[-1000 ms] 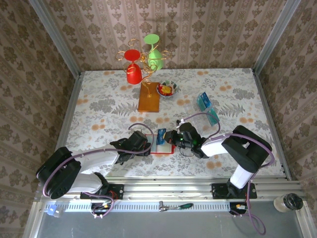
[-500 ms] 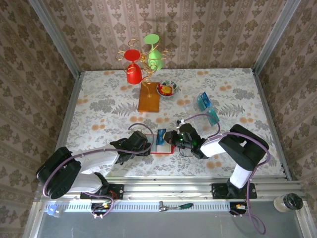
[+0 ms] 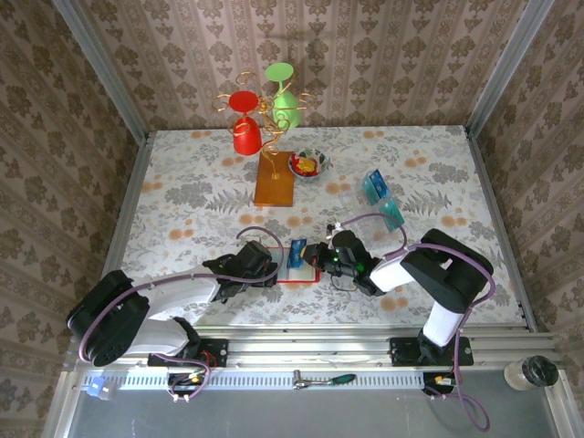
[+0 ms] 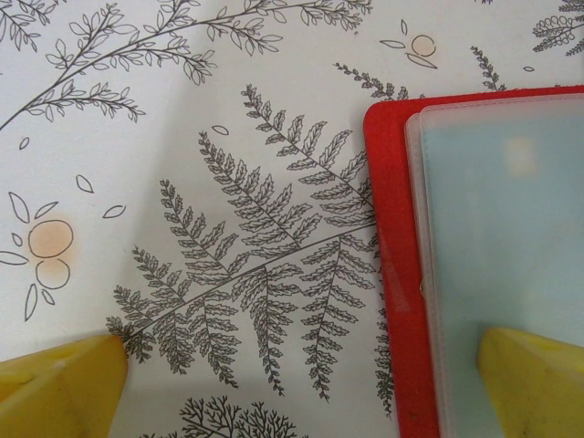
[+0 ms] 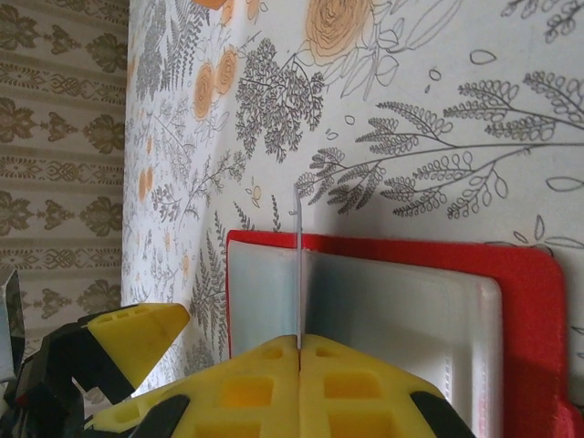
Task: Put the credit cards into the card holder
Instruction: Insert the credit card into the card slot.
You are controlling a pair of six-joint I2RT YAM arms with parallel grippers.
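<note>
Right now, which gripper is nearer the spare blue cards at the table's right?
Right. The right gripper is at the red wallet's right side, toward the spare cards; the left gripper is at its left edge.

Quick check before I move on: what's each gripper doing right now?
Left gripper: open, holding nothing, straddling the card holder edge.
Right gripper: shut on a credit card, held edge-on over the card holder.

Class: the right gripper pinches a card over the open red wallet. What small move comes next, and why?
Probably lower the right gripper so the credit card, held edge-on over the clear sleeve of the card holder, slips into a pocket. The open left gripper straddles the holder's edge.
</note>
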